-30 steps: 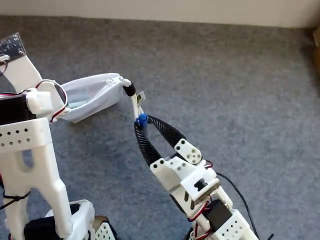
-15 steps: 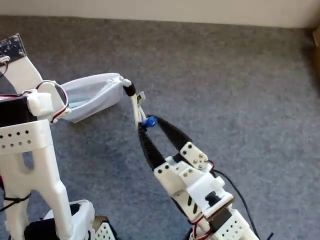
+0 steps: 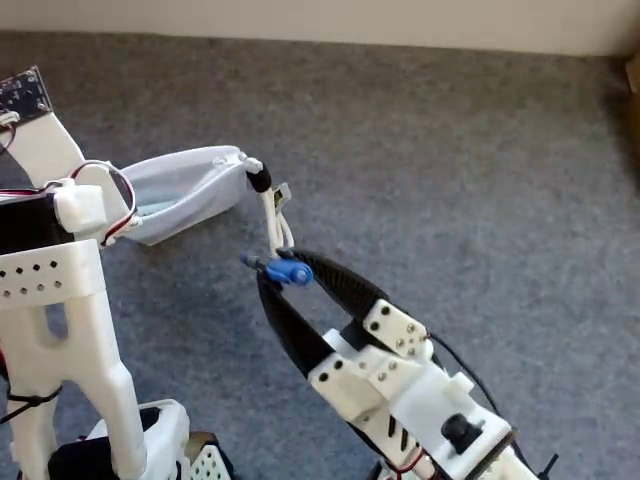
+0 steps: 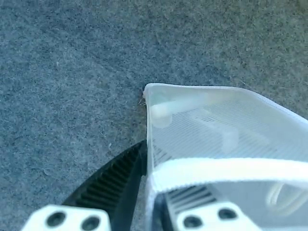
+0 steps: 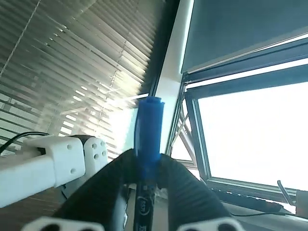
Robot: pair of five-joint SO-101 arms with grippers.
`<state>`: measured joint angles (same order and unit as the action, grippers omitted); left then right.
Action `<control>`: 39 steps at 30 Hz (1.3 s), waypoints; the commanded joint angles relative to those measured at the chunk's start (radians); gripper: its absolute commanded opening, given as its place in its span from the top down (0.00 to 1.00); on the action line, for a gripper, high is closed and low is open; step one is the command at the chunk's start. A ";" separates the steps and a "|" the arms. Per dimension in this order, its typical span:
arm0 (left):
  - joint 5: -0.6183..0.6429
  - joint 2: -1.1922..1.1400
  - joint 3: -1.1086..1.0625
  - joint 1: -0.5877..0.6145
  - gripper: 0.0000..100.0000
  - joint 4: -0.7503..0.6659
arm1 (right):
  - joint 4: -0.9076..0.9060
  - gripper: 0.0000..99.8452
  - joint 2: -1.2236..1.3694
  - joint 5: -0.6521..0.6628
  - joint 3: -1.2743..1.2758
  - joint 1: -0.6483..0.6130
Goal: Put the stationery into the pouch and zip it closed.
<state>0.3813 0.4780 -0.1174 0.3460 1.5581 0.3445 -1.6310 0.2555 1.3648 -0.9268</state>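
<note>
Left to right, high view. The left gripper (image 4: 151, 175) was clamped on the wall of the white mesh pouch (image 3: 190, 185) and held it off the grey carpet (image 3: 480, 150); pale items showed through the mesh. A white pull cord (image 3: 275, 215) with a black bead hung from the pouch's near end. Just below the cord, apart from it, the right gripper (image 3: 280, 270) was closed on a blue-capped pen (image 3: 290, 272). The pen's long axis lay across the jaws, its dark tip toward the left arm's side. The pouch lay up and to the left of the pen. Against one second earlier, the right gripper had drawn back from the cord and rolled, while the pouch had kept its place.
</note>
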 commanded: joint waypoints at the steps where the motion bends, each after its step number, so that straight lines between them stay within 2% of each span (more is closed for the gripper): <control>1: 0.009 0.019 0.001 0.002 0.99 -0.018 | 0.024 0.99 0.180 -0.008 -0.183 -0.010; 14: 0.009 0.019 0.001 0.004 0.99 -0.018 | 0.024 0.99 0.638 -0.008 -0.547 -0.008; 19: 0.009 0.019 0.001 0.005 0.99 -0.018 | 0.039 0.99 0.750 -0.005 -0.579 -0.004; 25: 0.009 0.019 0.001 0.007 0.99 -0.018 | 0.189 0.99 0.840 -0.003 -0.584 0.036; 31: 0.008 0.019 0.001 0.007 0.99 -0.018 | 0.269 0.99 0.934 -0.006 -0.588 0.093; 39: 0.008 0.019 0.001 0.007 0.99 -0.018 | 0.378 0.99 1.072 -0.003 -0.590 0.102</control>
<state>0.3813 0.4780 -0.1174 0.3460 1.5581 0.6651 -0.5708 0.2555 0.8523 -0.8378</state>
